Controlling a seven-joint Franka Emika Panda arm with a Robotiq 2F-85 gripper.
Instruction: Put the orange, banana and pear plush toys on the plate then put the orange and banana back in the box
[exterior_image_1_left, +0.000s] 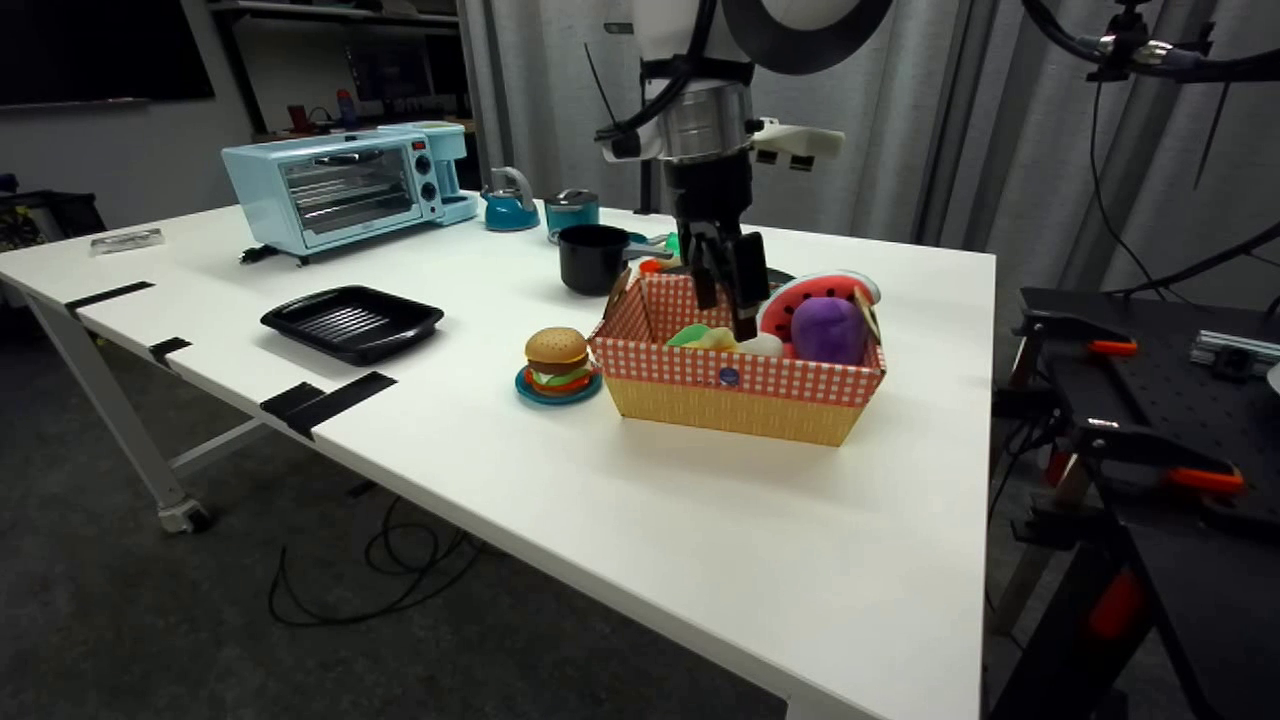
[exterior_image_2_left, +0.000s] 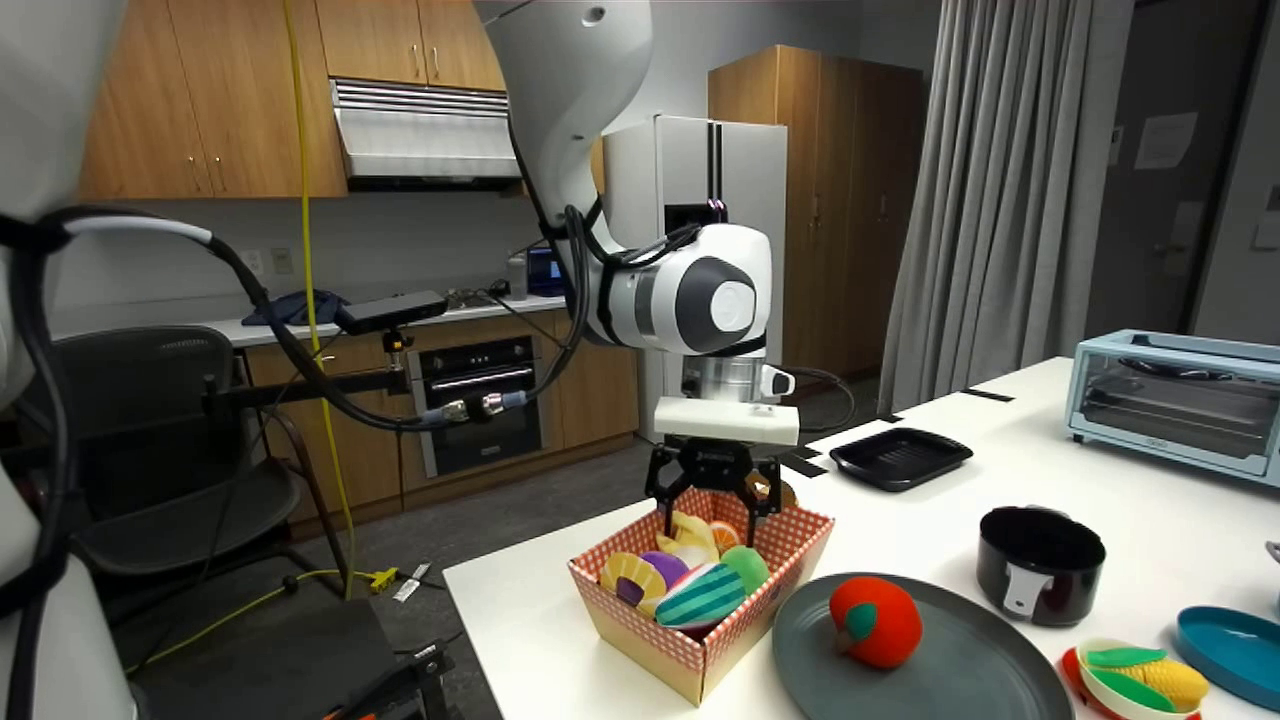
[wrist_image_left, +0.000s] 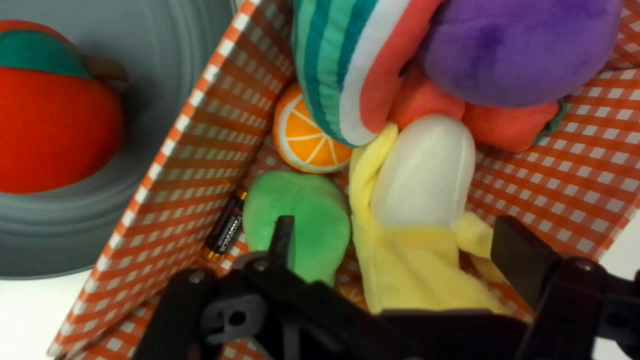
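Banana plush (wrist_image_left: 420, 245) lay in the checkered box (exterior_image_1_left: 740, 405) beneath the gripper (wrist_image_left: 396, 237), whose jaws stood wide apart, one overlapping the green pear plush (wrist_image_left: 310, 215) in the wrist view, so shifting clear of the pear and centring on the banana before closing seemed best.

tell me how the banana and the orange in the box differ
Shape: the banana is long with a peeled-back skin; the orange is round with a slice pattern.
Colour: the banana is yellow and white; the orange is orange-coloured with pale lines.
Cover: in the wrist view, the watermelon plush hides part of the orange but leaves the banana's white tip in sight.
Shared: both are plush toys inside the box.
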